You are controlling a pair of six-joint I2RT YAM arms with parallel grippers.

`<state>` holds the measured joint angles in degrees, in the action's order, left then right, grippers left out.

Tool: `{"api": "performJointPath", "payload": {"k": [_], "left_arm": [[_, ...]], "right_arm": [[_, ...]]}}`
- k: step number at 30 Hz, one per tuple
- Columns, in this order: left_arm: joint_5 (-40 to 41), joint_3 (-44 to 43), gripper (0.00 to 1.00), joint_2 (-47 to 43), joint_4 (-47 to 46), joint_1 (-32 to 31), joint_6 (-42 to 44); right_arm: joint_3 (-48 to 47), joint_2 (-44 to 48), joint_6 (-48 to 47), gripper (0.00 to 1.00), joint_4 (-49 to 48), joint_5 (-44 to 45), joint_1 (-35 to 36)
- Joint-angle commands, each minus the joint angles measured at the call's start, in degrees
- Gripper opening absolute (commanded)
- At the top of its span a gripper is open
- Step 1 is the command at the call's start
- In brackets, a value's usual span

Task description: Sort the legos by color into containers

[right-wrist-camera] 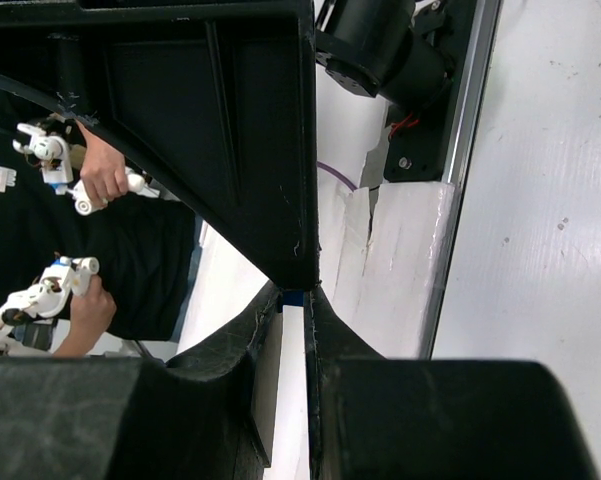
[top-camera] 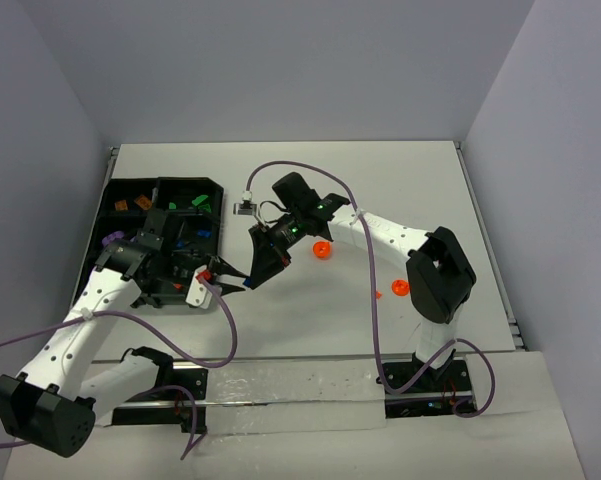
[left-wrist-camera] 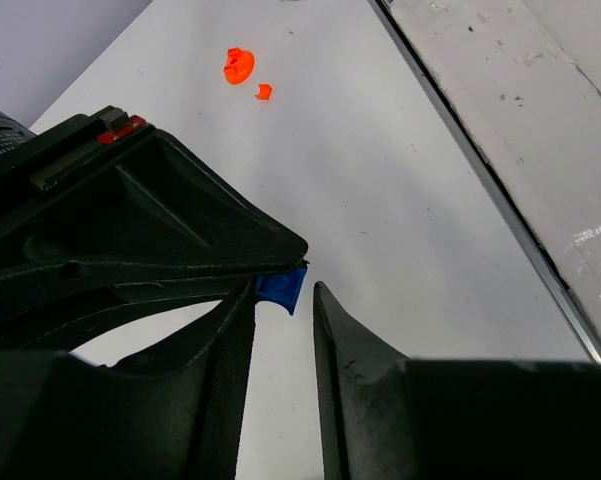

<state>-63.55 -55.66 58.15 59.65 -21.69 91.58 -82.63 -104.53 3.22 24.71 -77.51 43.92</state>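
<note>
Right gripper (right-wrist-camera: pixel 292 300) is pinching blue lego (left-wrist-camera: pixel 280 288) at fingertips, presenting it between parted, not-yet-clamping jaws of left gripper (left-wrist-camera: pixel 285 292). You are handing across because tray (top-camera: pixel 130 181) is lying on left arm's side.

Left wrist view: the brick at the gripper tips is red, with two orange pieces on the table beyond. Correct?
No: the left wrist view shows the brick is blue, not red. Two orange pieces do lie on the table beyond.
</note>
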Motion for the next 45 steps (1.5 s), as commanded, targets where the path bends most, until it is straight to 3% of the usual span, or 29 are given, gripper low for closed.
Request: {"api": "performJointPath", "payload": {"k": [1, 4, 6, 8, 11, 15, 18, 19, 21, 22, 25, 26, 29, 36, 40, 42, 45], "left_arm": [[-1.1, -1.6, 0.32, -0.4, -2.5, -1.0, -2.4], [-0.7, -0.8, 0.27, -1.1, -5.1, -1.3, -6.4], [-0.1, 0.1, 0.18, -1.9, -6.9, -1.4, -8.2], [0.1, 0.6, 0.12, -2.4, -7.5, -1.4, -9.3], [1.9, 1.9, 0.00, -3.7, -8.8, -1.4, -12.2], [4.6, 3.2, 0.00, -5.6, -10.4, -1.0, -17.3], [6.0, 4.2, 0.00, -7.0, -13.1, 1.6, -27.1], [7.2, 4.4, 0.00, -7.3, -15.4, 3.6, -30.6], [9.1, 4.4, 0.00, -6.7, -19.0, 7.5, -42.2], [10.5, 4.2, 0.00, -6.1, -20.6, 9.1, -43.1], [21.1, 2.9, 0.00, -2.3, -28.1, 14.6, -60.4], [21.3, 2.3, 0.00, -2.2, -28.1, 15.6, -60.6], [32.4, -0.9, 0.00, 5.9, -30.6, 19.4, -68.4], [39.5, -6.5, 0.02, 20.1, -30.8, 25.9, -74.6], [42.3, -8.4, 0.11, 23.6, -32.0, 26.4, -76.3], [43.3, -9.6, 0.26, 26.1, -31.8, 26.6, -76.8], [44.0, -10.0, 0.41, 27.3, -32.2, 26.6, -77.0]], "right_arm": [[-3.2, -0.4, 0.4, 0.00, -1.7, -1.6, -0.4], [-3.2, -0.4, 0.5, 0.00, -1.6, -1.6, -0.4], [-3.2, -0.3, 0.6, 0.06, -1.4, -1.7, -0.4], [-3.2, -0.2, 0.5, 0.20, -1.4, -1.7, -0.4], [-2.6, 0.3, 0.5, 0.63, -1.3, -0.8, -0.7], [-1.7, 1.3, 0.4, 0.80, -1.3, 0.5, -3.0], [-0.7, 2.5, 0.0, 0.85, -1.2, 3.9, -7.0], [-0.1, 3.3, -0.2, 0.92, -1.3, 6.8, -9.6], [1.2, 4.9, -0.6, 0.93, -1.3, 11.9, -13.1], [1.6, 5.6, -0.6, 0.93, -1.5, 14.8, -14.5], [3.3, 8.6, -2.2, 0.94, -1.1, 23.5, -18.2], [3.6, 9.1, -2.2, 0.94, -1.0, 23.6, -18.2], [4.0, 9.7, -3.4, 0.95, 1.0, 28.3, -20.5], [4.8, 10.4, -4.7, 0.95, 1.7, 31.6, -21.4], [4.7, 10.4, -4.9, 0.95, 1.9, 33.2, -21.4], [4.4, 10.1, -4.9, 0.95, 2.2, 33.9, -21.4], [4.3, 9.7, -4.9, 0.95, 2.4, 33.9, -21.5]]}}
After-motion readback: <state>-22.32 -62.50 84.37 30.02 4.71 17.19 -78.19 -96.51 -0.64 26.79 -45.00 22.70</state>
